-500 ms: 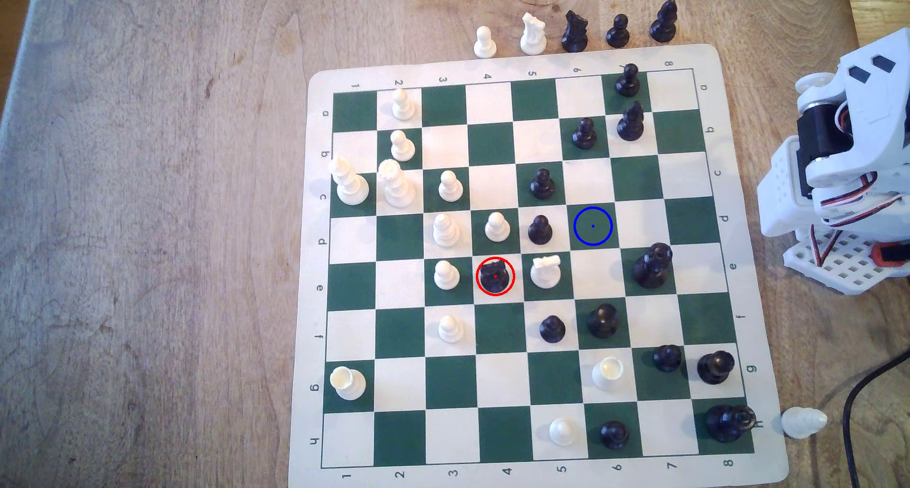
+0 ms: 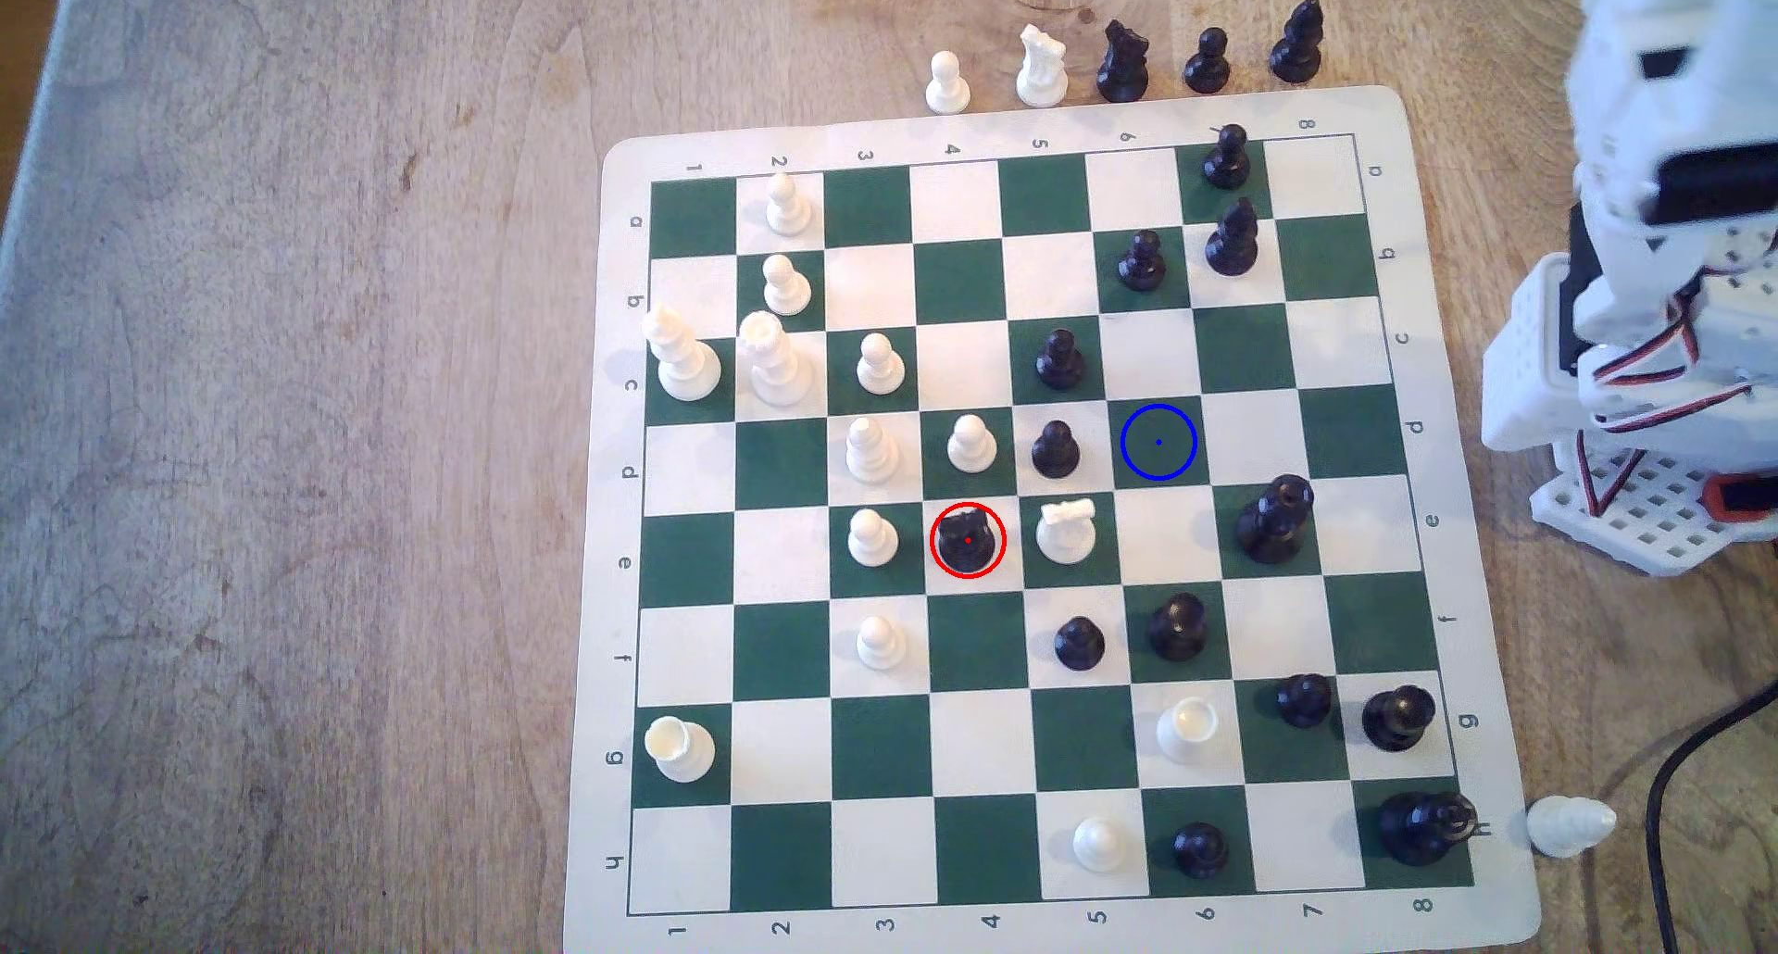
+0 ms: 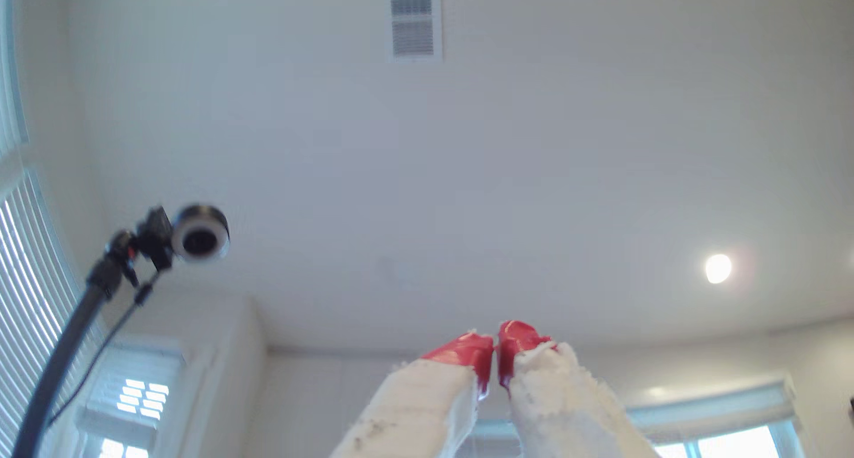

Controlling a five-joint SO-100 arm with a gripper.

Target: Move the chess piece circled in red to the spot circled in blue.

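Item 1, black knight (image 2: 967,539): we log it upright on a white sq inside the drawn red ring, row e, col 4. White pawn (image 2: 873,538) just beside it on the exterior view's left, white knight (image 2: 1066,531) just beside it on the right.

Item 2, target sq (image 2: 1158,442): dark green, ringed in blue w/ centre dot, row d, col 6, bare. Black pawn (image 2: 1055,450) on the next sq to its left in the exterior view. It lies one row up and two cols right of the knight.

Item 3, gripper (image 3: 496,347): in the wrist view we see two white fingers w/ red-taped tips (image 3: 464,349) pressed together, nothing between them, pointing at the ceiling, well apart from the board.

Item 4, arm (image 2: 1655,271): white, at the exterior view's right edge, off the board (image 2: 1424,358).
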